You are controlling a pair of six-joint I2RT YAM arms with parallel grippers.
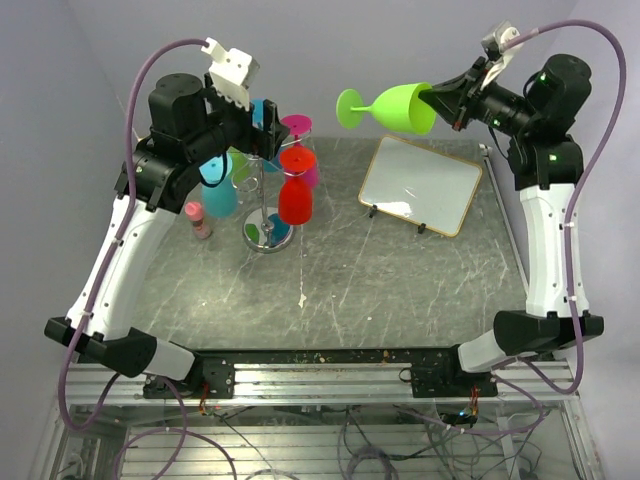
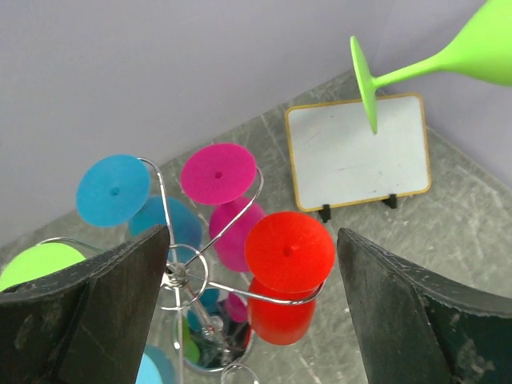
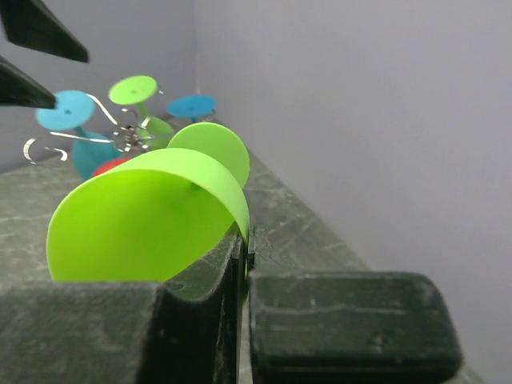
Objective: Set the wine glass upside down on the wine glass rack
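My right gripper (image 1: 437, 103) is shut on the rim of a lime green wine glass (image 1: 400, 106). It holds the glass on its side, high above the table at the back right, foot pointing left toward the rack. In the right wrist view the rim is pinched between the fingers (image 3: 246, 240). The silver wire wine glass rack (image 1: 262, 190) stands at the back left. Red (image 2: 288, 252), pink (image 2: 218, 172), blue (image 2: 113, 190) and green (image 2: 36, 264) glasses hang on it upside down. My left gripper (image 2: 252, 240) is open and empty just above the rack's top.
A small whiteboard (image 1: 420, 185) on feet stands on the grey table right of the rack, below the held glass. A small pink bottle (image 1: 198, 220) stands left of the rack's round base (image 1: 268, 237). A wall runs close behind.
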